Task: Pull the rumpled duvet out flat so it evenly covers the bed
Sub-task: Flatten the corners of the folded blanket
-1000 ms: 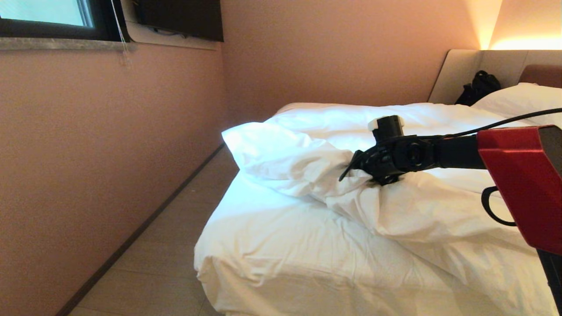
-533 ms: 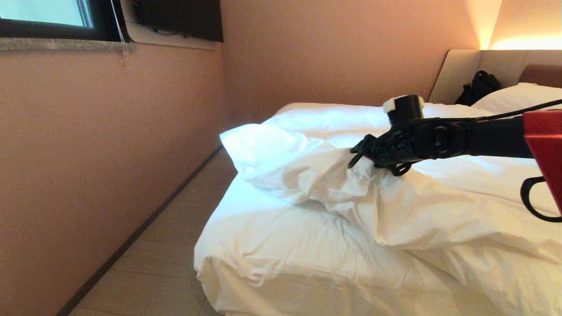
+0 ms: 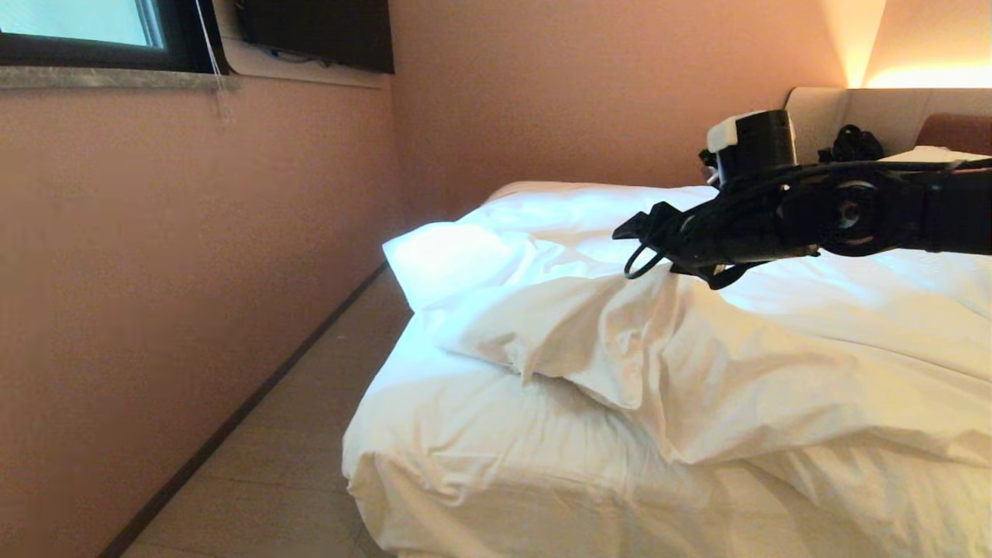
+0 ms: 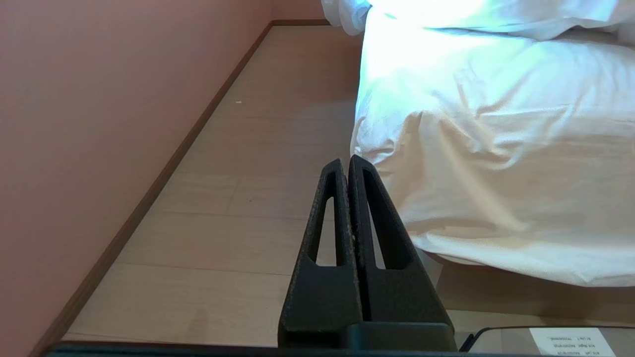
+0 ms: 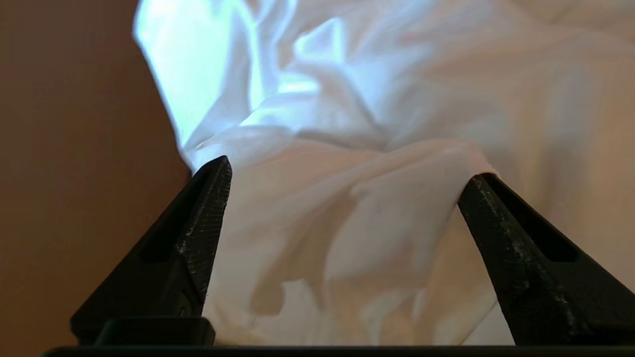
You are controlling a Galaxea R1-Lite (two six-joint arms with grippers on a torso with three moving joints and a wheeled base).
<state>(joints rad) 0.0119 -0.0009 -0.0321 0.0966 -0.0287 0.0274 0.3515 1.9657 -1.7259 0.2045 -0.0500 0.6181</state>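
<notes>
The duvet lay bunched on the bed, heaped in thick folds across the middle and right of the mattress, with one puffed corner jutting toward the wall-side edge. It left the near-left corner of the bed uncovered, where only the wrinkled white sheet showed, draping down over the side. In the right wrist view the duvet filled most of the frame as a mound of creased white cloth.

One right gripper hung in the air just above the duvet's raised ridge, its arm reaching in from the right. Its two fingers stood wide apart with nothing between them; the cloth lay beyond the tips, and no fold was pinched.

One left gripper was parked low beside the bed, over the floor, its two fingers pressed together and empty. The bed's draped side was close on one side of it and the pink wall on the other.

At the head of the bed stood one padded headboard, beige with a brown panel at the far right. One black bag sat against it; whether anything was in it I could not tell. One pillow showed only as a thin white edge behind the arm. A window and a dark screen were on the walls at upper left.
</notes>
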